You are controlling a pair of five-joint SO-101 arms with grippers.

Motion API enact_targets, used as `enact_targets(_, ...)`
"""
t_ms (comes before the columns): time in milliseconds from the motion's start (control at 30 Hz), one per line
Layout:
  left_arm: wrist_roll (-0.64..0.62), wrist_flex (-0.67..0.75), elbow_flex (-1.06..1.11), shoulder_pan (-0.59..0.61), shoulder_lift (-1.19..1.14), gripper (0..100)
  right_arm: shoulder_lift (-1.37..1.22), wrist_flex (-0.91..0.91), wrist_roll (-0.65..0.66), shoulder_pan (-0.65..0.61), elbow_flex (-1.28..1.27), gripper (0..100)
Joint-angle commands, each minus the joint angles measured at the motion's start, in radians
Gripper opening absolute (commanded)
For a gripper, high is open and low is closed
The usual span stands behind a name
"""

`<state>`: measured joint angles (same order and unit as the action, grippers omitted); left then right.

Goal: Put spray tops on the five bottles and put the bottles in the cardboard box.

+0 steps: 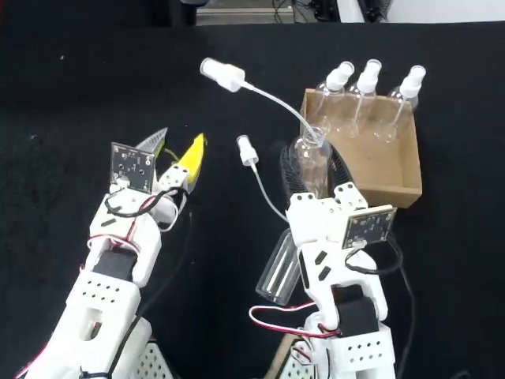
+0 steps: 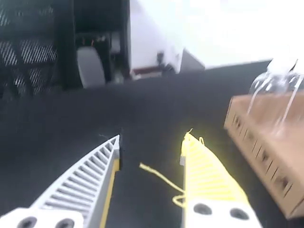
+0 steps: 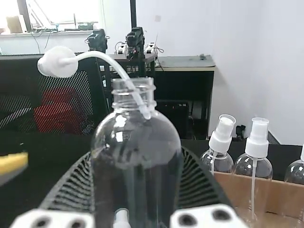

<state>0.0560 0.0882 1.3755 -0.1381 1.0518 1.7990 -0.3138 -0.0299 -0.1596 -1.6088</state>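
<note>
The black table was backed by a white wall; the left gripper was spread, the right gripper clamped on a clear bottle.

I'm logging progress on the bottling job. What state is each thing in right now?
held bottle: upright, uncapped, tube partly in its neck
hanging spray top: not seated, head out to the side
loose spray top: lying flat, unfitted
spare bottle: on its side, uncapped
three boxed bottles: capped
box: open, three bottles inside
left gripper: open, empty
right gripper: shut on the held bottle
</note>
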Motion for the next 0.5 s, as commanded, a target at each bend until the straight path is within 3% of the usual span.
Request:
enact_targets(0, 0.0, 0.025, -0.15, -0.056, -0.003, 21, 0.096, 0.003, -0.008, -0.009, 0.012, 1.1)
enact_targets(133, 0.006, 0.025, -0.239, -0.09, -0.052, 21, 0.096, 0.003, -0.008, -0.009, 0.015, 1.1)
enact_targets(467, 0.006, 0.023, -0.512, -0.097, -0.477, 21, 0.096, 0.003, -0.009, -0.009, 0.018, 1.1)
